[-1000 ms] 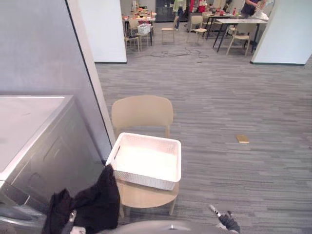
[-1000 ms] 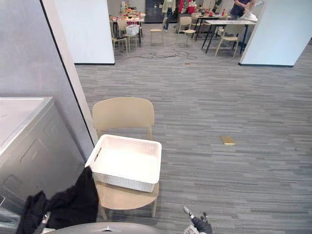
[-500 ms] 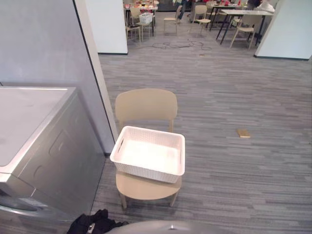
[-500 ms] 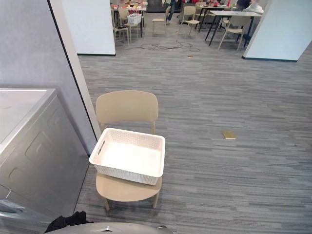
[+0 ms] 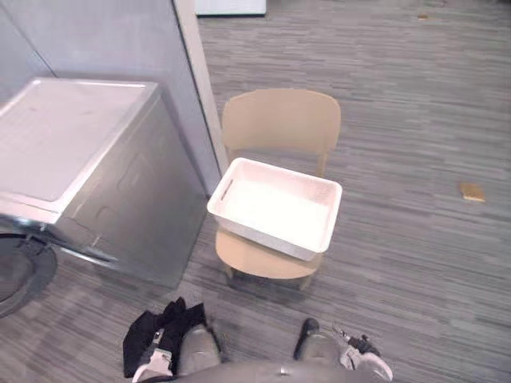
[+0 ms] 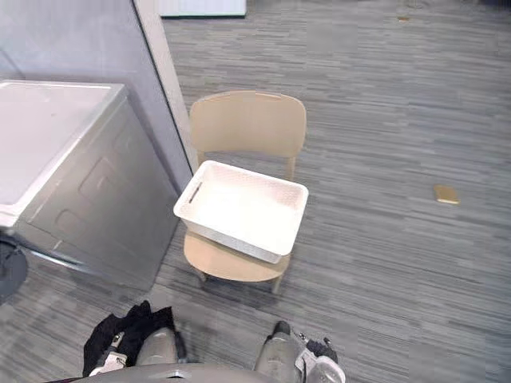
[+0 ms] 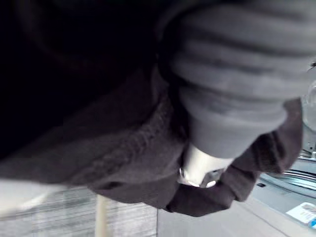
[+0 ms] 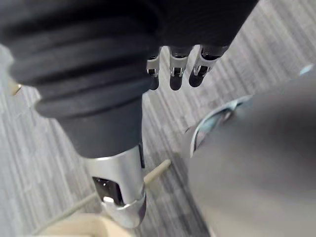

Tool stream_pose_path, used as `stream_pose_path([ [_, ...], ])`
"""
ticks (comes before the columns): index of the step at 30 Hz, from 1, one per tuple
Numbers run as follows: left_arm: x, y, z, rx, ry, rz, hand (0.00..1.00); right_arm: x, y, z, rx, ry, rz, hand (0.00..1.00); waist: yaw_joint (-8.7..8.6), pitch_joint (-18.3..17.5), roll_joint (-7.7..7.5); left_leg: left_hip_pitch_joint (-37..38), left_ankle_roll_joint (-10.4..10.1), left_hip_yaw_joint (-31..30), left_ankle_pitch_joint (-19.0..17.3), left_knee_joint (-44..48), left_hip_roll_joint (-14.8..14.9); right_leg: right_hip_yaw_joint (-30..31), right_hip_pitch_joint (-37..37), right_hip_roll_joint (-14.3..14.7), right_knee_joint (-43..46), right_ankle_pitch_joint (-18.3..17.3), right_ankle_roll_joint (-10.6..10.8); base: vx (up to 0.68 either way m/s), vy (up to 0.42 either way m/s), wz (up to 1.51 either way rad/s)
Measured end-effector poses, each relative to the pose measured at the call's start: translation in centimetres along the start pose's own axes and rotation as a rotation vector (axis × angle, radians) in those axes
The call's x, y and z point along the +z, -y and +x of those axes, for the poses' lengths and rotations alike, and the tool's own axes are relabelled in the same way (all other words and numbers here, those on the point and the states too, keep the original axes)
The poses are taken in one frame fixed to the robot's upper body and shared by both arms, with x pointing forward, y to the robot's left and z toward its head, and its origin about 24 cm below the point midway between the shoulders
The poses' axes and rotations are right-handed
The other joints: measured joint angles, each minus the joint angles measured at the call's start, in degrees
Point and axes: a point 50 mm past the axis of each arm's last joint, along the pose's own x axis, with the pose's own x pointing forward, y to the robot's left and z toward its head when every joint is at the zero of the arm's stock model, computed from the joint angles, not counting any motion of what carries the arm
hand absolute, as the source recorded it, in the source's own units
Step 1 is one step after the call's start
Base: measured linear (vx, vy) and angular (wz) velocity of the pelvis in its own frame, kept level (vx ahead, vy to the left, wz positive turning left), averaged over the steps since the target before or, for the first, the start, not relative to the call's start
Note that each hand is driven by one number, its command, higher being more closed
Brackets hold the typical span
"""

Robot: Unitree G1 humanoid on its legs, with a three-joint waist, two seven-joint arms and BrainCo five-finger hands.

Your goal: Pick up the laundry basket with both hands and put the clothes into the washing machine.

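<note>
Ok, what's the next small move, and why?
Probably swing the left hand leftward toward the front of the washing machine: the black garment hangs at that hand, the white basket on the chair looks empty, and the right hand holds nothing.

Right hand (image 8: 118, 190) low at the side, fingers (image 8: 171, 74) loosely straight (left hand (image 7: 197, 167) low too, grip hidden)

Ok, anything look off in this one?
Yes. The basket sits empty and askew on the chair, one corner past the seat, while a dark cloth hangs low at the left hand. A small tan item lies loose on the floor.
</note>
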Motion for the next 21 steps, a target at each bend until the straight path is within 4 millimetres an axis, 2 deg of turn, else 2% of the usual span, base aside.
stream_pose_path([
  [1, -0.1, 0.3, 0.0, -0.009, -0.004, 0.005, 1.00, 0.0, 0.1, 0.1, -0.013, -0.002, 0.029, 0.00, -0.61, -0.3, -0.20, 1.8, -1.0, 0.2, 0.8, -4.9, -0.1, -1.3, -0.1, -1.3, 0.2, 0.5, 0.9, -0.05, 0.244, 1.14],
  [2, -0.3, 0.6, 0.1, -0.013, -0.010, 0.011, 1.00, 0.1, 0.3, 0.2, -0.024, -0.008, 0.047, 0.00, -1.45, -0.6, -0.55, 2.2, -1.0, 1.2, -0.6, -8.0, -2.8, -1.5, 0.0, -2.0, -0.2, 0.2, 1.6, -0.06, 0.117, 0.99],
  [3, 0.0, 0.3, 0.1, -0.004, 0.002, 0.013, 1.00, -0.9, 0.1, 0.3, -0.030, -0.060, 0.061, 0.00, -1.85, -0.7, -1.35, 3.6, -2.0, -0.1, -1.7, -13.7, -5.1, -0.1, -0.6, -1.4, -0.2, -1.0, 2.3, -0.05, 0.002, 1.04],
  [4, 0.9, -0.1, 0.2, 0.009, 0.017, 0.028, 1.00, -2.5, 0.0, 0.1, -0.039, -0.124, 0.072, 0.00, -2.29, -1.8, -3.69, 6.5, -4.5, -2.0, -4.1, -20.9, -7.6, 0.7, 0.3, -0.2, -3.3, -0.4, 0.1, -0.05, -0.012, 1.04],
  [5, 0.4, -0.2, 0.2, 0.014, -0.001, 0.045, 1.00, -2.5, 0.6, 0.2, -0.061, -0.132, 0.092, 0.00, -2.41, -1.8, -2.50, 7.8, -7.6, -2.4, -7.6, -24.5, -6.7, -1.4, 0.9, 0.1, -3.8, 0.8, 0.5, -0.03, 0.049, 0.79],
  [6, 0.1, -0.2, 0.2, 0.013, -0.012, 0.060, 1.00, -2.2, 0.7, 0.4, -0.067, -0.131, 0.092, 0.00, -2.43, -1.7, -2.10, 8.8, -9.0, -2.7, -9.4, -27.2, -7.1, -1.8, 0.7, 0.4, -3.3, 1.0, 0.8, -0.03, 0.203, 0.60],
  [7, -0.3, -0.1, 0.2, 0.008, -0.028, 0.092, 1.00, -1.7, 1.0, 0.7, -0.081, -0.133, 0.093, 0.00, -3.22, -1.6, -1.97, 10.4, -9.9, -3.1, -11.7, -31.8, -7.9, -3.0, 0.7, 0.1, -2.6, 1.4, 1.5, -0.07, 0.260, 0.65],
  [10, 0.1, 0.5, 0.4, -0.024, -0.036, 0.217, 1.00, -3.1, 1.7, 0.5, -0.127, -0.192, 0.125, 0.00, -3.40, -1.8, -3.35, 13.2, -10.0, -3.4, -12.3, -40.3, -11.2, -5.3, 1.4, -3.1, -2.4, 2.8, 3.3, -0.10, 0.185, 0.54],
  [13, -0.1, 0.3, 0.3, -0.037, -0.048, 0.275, 1.00, -4.0, 2.4, 0.1, -0.148, -0.221, 0.124, 0.00, -3.74, -2.2, -3.99, 14.9, -11.1, -5.3, -10.9, -43.9, -13.9, -6.6, 5.1, -5.1, -6.2, 5.7, 4.6, -0.11, 0.122, 0.36],
  [16, -0.2, 0.4, 0.3, -0.050, -0.051, 0.320, 1.00, -4.3, 2.9, 0.0, -0.160, -0.226, 0.130, 0.00, -3.80, -2.2, -4.94, 15.3, -9.8, -7.7, -10.0, -45.5, -17.2, -7.6, 6.5, -8.7, -5.9, 6.8, 4.6, -0.08, 0.090, 0.45],
  [17, -0.2, 0.2, 0.3, -0.048, -0.052, 0.351, 1.00, -4.2, 3.0, 0.0, -0.160, -0.220, 0.132, 0.00, -4.31, -1.9, -5.43, 15.5, -8.8, -9.6, -9.5, -46.4, -18.5, -7.5, 6.9, -10.8, -3.8, 7.3, 4.0, -0.07, 0.089, 0.98],
  [18, -0.3, -0.2, 0.2, -0.040, -0.058, 0.378, 1.00, -4.2, 2.9, 0.0, -0.158, -0.221, 0.134, 0.00, -4.76, -1.9, -5.21, 15.9, -7.4, -11.7, -9.2, -47.3, -19.3, -5.6, 7.0, -12.0, -0.5, 8.8, 1.6, -0.03, 0.079, 1.01],
  [19, -0.4, -0.5, 0.1, -0.035, -0.061, 0.390, 1.00, -4.3, 3.0, 0.0, -0.159, -0.220, 0.137, 0.00, -4.79, -1.8, -4.98, 16.6, -6.9, -12.7, -8.8, -47.9, -19.2, -3.8, 6.9, -12.1, 1.5, 10.2, -0.2, 0.01, 0.097, 1.00],
  [20, -0.5, -1.2, 0.0, -0.021, -0.067, 0.417, 1.00, -4.3, 2.9, -0.1, -0.153, -0.218, 0.137, 0.00, -4.71, -1.7, -4.86, 17.4, -6.2, -14.9, -8.4, -48.2, -19.1, 1.4, 5.4, -11.9, 6.1, 13.2, -4.6, 0.03, 0.087, 0.82],
  [21, -0.5, -1.8, -0.1, -0.011, -0.068, 0.441, 1.00, -4.2, 2.5, -0.1, -0.141, -0.212, 0.136, 0.00, -4.51, -1.5, -4.56, 17.6, -6.0, -16.7, -8.5, -48.1, -18.3, 9.3, 2.5, -9.3, 11.1, 12.6, -7.0, 0.03, 0.052, 0.71],
])
